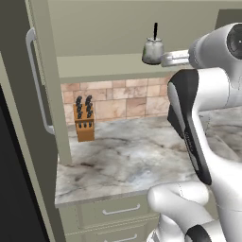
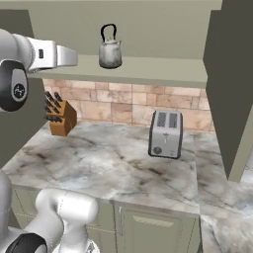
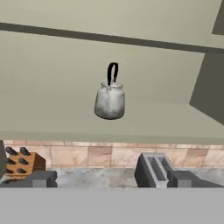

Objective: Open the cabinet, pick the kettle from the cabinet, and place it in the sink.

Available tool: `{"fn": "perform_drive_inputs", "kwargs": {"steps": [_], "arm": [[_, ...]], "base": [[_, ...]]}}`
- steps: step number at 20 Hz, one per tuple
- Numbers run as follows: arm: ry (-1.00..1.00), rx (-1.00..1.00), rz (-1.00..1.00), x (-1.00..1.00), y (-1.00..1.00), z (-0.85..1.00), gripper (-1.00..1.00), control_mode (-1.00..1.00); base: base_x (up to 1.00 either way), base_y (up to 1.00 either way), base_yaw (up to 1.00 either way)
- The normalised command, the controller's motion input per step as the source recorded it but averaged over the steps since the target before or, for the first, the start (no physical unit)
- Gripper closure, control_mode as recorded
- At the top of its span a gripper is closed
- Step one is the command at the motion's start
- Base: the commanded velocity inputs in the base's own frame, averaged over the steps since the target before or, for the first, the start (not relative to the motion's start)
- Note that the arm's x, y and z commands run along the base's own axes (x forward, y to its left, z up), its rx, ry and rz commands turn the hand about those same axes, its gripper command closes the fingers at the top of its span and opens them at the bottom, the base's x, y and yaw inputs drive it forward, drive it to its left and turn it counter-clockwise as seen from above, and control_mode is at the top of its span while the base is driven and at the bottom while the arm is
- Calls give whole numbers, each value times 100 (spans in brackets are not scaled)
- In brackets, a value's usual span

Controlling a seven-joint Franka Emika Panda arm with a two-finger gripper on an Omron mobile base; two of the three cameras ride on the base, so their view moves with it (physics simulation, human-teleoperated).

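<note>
Gripper (image 3: 112, 179) fingers spread wide apart, nothing between them, raised to shelf height and pointing into the cabinet (image 2: 148, 66), whose doors stand open. Below, on the marble counter (image 2: 113, 168): toaster (image 2: 166, 133) to the right, knife block (image 2: 62, 117) to the left, against the tiled wall. Kettle (image 3: 110, 99) upright on the cabinet shelf, handle up, well clear of the fingertips.

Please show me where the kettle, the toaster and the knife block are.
kettle (image 2: 109, 53): right base view, on its body.
toaster (image 2: 166, 135): right base view, front face.
knife block (image 1: 84, 125): left base view, wooden front.
</note>
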Motion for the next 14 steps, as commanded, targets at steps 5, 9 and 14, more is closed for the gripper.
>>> {"fn": "perform_drive_inputs", "kwargs": {"steps": [5,9,14], "arm": [[-8,0,0,32,5,0,-100,-100],[-2,0,-3,39,0,0,-100,-100],[-3,3,0,33,-1,6,-100,-100]], "base": [[0,0,0],[0,0,0],[0,0,0]]}}
